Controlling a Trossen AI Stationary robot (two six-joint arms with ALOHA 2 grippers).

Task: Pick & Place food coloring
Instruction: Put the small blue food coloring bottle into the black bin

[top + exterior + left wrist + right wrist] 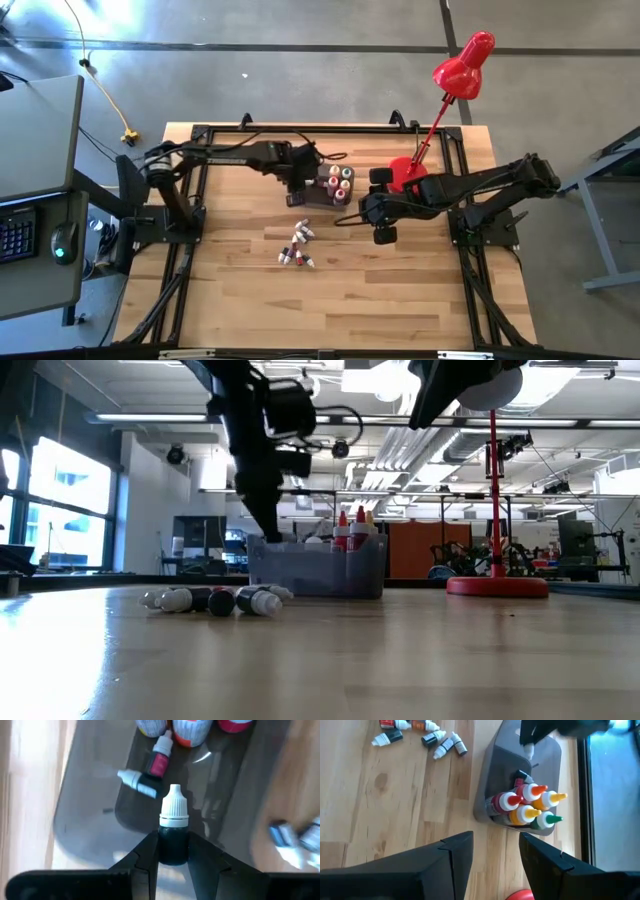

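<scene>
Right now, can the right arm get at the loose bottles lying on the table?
Probably yes: the right gripper hangs open and empty, and bare wood lies between it and the loose bottles. The bin stands off to one side.

Dark vial with white cap; grey bin holds bottles tipped red, orange, yellow, green; red lamp; pale wood bench.

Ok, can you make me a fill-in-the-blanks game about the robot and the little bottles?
1. The left end effector grips a dark bottle with a ______ cap.
2. That bottle hangs over the grey ______, not over the loose bottles.
3. The right end effector is open and holds ______.
4. The lamp by the bin is ______.

Missing words: white; bin; nothing; red
</scene>
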